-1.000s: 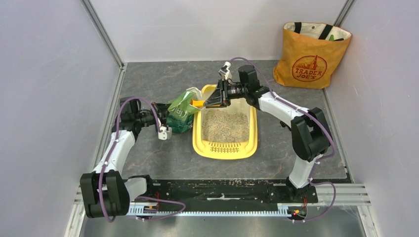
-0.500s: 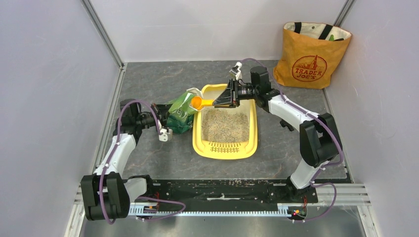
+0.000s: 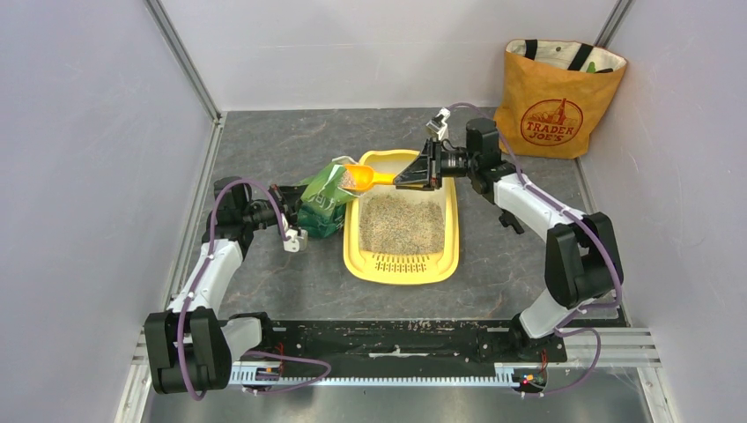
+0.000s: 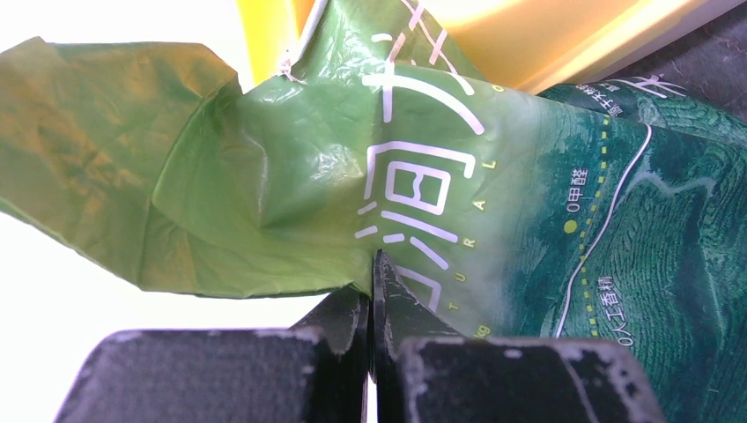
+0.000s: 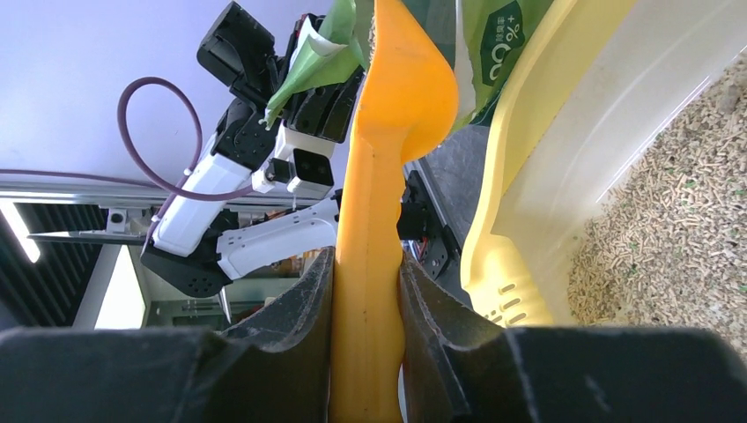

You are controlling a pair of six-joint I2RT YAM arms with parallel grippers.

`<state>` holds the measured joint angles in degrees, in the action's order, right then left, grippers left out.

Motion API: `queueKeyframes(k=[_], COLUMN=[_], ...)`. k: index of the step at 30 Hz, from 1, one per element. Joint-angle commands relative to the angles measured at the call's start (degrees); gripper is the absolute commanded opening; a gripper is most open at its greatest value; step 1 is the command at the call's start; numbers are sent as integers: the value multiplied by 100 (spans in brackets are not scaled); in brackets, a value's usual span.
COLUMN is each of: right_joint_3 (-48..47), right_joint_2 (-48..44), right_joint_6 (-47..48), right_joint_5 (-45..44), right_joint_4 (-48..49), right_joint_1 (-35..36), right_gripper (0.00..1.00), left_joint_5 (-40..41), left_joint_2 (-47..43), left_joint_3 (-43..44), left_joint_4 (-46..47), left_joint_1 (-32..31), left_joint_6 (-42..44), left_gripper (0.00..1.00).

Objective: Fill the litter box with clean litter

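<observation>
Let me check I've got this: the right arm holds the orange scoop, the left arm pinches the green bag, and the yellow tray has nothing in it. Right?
Not quite. The yellow tray is not empty: the top view shows grey-beige litter covering its floor. The rest holds: the right arm's jaws clamp the orange scoop, and the left arm's jaws pinch the green bag.

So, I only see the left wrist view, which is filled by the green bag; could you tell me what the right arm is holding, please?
Observer: The right tool is shut on the handle of the orange scoop.
Operator: Thanks. Is the scoop loaded?
Observer: Yes, clean litter shows in its bowl, right beside the green bag's mouth.
Operator: And the litter box?
Observer: A layer of the same granules covers its floor.
</observation>
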<state>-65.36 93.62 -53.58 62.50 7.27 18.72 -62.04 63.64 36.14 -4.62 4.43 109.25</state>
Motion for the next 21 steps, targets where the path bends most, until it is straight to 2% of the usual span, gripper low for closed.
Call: queueKeyframes(k=[1,13,21], right_joint_3=[38,348,400], right_joint_2=[-394,-763,-1130], right_joint_6=[187,841,1823], right_joint_5=[225,337,569], right_joint_4=[119,-710,-2151], right_joint_1=[-149,-571,-1171], right_gripper=[0,0,0], left_joint_5=[-362,-362,-353], left_joint_2=[-67,-56,-35], left_joint_3=[1,51,20], left_joint_4=[402,489,489], left_joint_1=[-22,-21,-21], left_joint_6=[-28,-44,19], left_gripper=[2,2,2])
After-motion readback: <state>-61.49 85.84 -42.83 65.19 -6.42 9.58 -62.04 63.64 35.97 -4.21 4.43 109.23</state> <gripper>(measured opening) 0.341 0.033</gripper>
